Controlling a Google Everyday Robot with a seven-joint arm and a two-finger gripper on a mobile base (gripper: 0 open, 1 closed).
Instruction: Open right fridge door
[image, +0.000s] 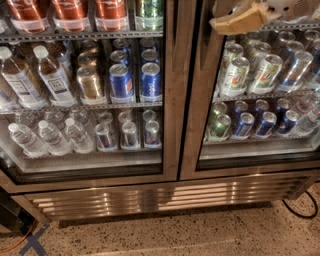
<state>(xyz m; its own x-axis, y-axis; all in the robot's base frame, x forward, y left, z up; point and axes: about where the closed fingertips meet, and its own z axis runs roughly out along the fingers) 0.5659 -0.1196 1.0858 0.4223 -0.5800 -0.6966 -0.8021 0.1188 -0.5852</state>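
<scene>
Speckled floor (200, 235); jaws near right fridge door (192, 125) top.
</scene>
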